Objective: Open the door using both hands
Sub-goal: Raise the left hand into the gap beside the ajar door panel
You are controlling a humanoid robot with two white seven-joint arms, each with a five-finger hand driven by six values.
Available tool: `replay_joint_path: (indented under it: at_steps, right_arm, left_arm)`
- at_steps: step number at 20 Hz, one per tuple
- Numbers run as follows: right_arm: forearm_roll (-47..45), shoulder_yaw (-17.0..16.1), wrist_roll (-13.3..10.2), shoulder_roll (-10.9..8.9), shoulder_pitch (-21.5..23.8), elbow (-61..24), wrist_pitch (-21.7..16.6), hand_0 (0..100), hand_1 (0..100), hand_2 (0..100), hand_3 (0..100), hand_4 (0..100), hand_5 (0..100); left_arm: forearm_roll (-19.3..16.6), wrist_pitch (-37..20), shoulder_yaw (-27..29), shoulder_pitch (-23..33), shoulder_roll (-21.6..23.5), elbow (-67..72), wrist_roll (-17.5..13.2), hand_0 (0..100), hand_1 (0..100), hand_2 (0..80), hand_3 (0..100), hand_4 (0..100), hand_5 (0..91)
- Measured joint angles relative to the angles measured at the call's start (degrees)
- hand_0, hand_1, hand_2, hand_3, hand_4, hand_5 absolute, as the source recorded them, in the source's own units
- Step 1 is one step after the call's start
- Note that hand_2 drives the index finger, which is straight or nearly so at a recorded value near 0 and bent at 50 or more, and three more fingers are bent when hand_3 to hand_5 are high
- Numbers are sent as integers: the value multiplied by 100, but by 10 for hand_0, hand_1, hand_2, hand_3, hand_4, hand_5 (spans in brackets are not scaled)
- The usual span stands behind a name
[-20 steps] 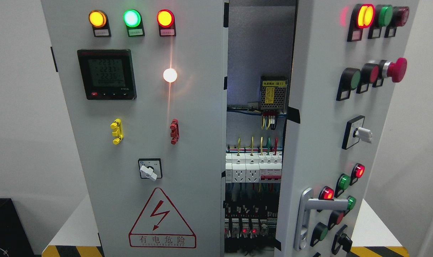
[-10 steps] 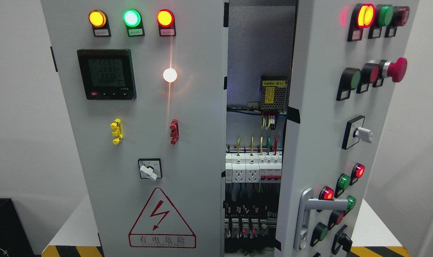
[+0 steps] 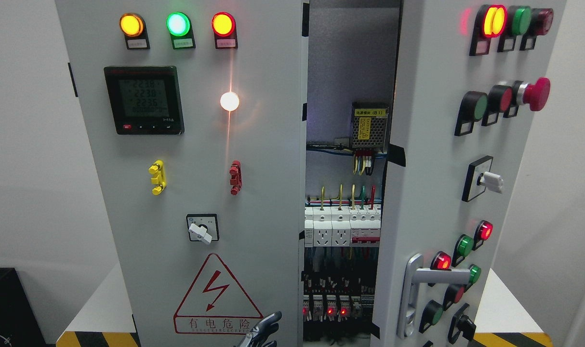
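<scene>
Though ajar, rt door [image 3: 432, 168] grey w/ lit btns [image 3: 492, 21], silver handle [image 3: 413, 294].

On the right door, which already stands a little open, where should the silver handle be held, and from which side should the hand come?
Grip the horizontal bar of the silver handle, not its vertical base plate. The bar stands off the right door, leaving room for fingers behind it. Probably come from the front, curling over the bar near its free end, then pull outward.
</scene>
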Motion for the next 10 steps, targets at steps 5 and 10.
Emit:
replay_joint_path:
  at_steps: [5, 10]
  right_arm:
    - [0, 0, 0, 0, 0, -1, 0, 0, 0, 0, 0, 0, 0]
    - [0, 0, 0, 0, 0, 0, 0, 0, 0, 0, 0, 0, 0]
  left_arm:
    - [751, 31, -177, -729, 266, -68, 2, 0, 0, 0, 0, 0, 0]
    - [1608, 247, -330, -1537, 584, -105, 2, 0, 0, 0, 0, 0, 0]
